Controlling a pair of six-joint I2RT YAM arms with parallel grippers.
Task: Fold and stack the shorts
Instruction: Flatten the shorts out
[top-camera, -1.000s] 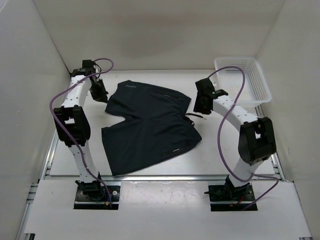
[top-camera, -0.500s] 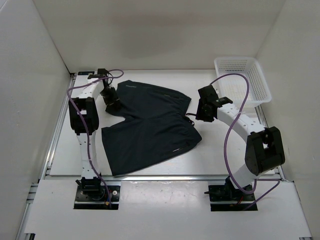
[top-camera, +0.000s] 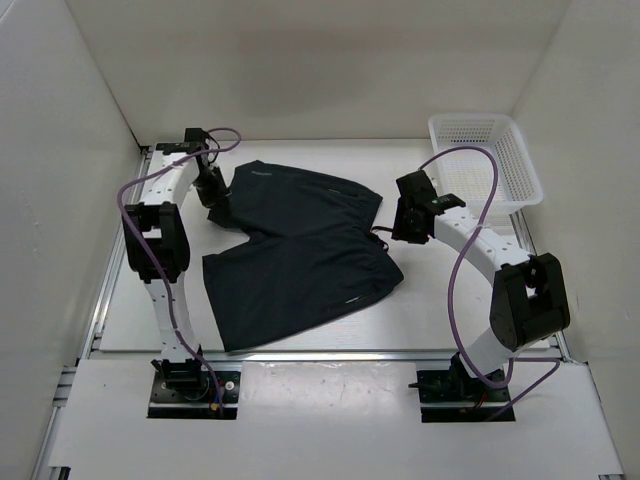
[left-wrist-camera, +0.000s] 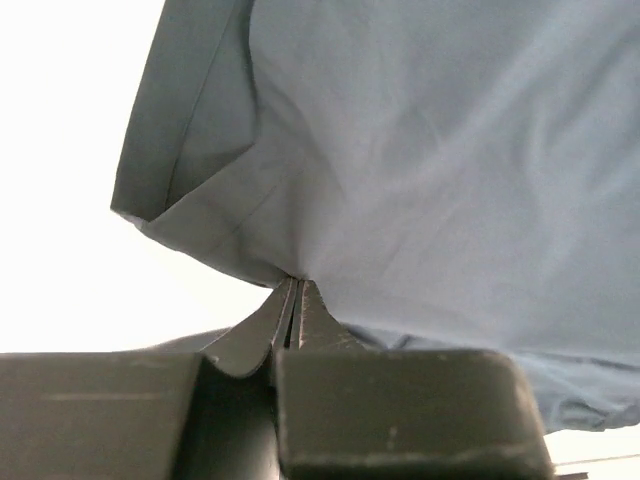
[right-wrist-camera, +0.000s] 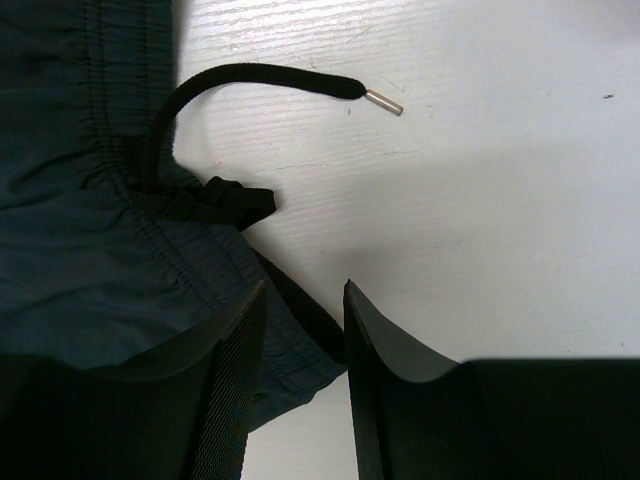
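Shorts (top-camera: 300, 250), pinched by the left end effector (left-wrist-camera: 293, 288), bear unreadably small pale marks (top-camera: 350, 300).

shorts (top-camera: 300, 250) on table (top-camera: 440, 300); basket (top-camera: 525, 170) behind, rightward

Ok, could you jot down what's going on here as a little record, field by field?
Garment: dark navy shorts, spread flat, not yet folded
Surface: white table
Left claw: shut, pinching a cloth edge on the left side of the shorts
Right claw: open, over the waistband edge on the right side of the shorts
Drawstring: black, lying loose on the table
Basket: white, far right corner, apart from the shorts
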